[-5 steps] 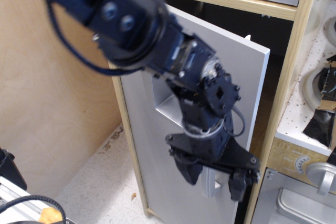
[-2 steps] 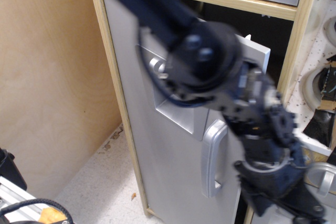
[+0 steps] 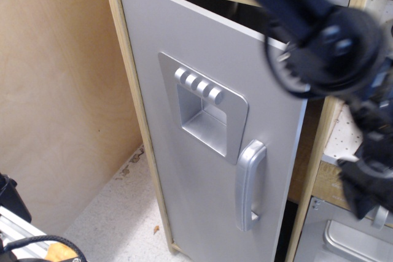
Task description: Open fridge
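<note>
Presently: fridge [image 3: 202,151] door ajar, arm off to the right.
Fridge fills frame centre; grey door hinged at left wooden post, swung partway out, dark gap along its top and right edge. Dispenser panel [image 3: 206,115] with four knobs above bar handle [image 3: 249,185]. Gripper [image 3: 368,188] blurred at right edge, clear of door; finger state cannot tell.

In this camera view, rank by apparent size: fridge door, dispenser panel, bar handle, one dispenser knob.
Largest to smallest:
1. fridge door, swung ajar
2. dispenser panel
3. bar handle, smaller in area than the panel though similar in length
4. dispenser knob
The handle sits nearer the camera, so panel versus handle is less certain.
</note>
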Robot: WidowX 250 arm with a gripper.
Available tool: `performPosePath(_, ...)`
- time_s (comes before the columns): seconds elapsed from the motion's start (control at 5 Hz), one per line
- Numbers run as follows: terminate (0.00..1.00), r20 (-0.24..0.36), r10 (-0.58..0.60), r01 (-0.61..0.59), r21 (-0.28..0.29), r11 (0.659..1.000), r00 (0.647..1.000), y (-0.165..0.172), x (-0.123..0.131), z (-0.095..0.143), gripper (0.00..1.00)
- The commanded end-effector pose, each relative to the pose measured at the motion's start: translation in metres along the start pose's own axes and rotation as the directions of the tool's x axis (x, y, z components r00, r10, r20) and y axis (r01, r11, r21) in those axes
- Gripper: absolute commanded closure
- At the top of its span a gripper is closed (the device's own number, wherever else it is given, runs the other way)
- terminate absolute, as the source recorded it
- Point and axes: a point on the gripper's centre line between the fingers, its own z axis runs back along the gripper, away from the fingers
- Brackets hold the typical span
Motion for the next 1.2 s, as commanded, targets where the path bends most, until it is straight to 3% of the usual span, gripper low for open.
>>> performPosePath(0.0, 0.00, 0.059, 0.146, -0.153, 0.133, 0.979, 0.988, 0.026, 0.033, 0.025, 0.00)
performPosePath(0.6, 0.00, 0.001, 0.178, -0.176, 0.147, 0.973, 0.984, 0.085, 0.012, 0.039, 0.00)
performPosePath(1.0, 0.00, -0.047, 0.260, -0.252, 0.128, 0.959, 0.965, 0.082, -0.025, 0.044, 0.00)
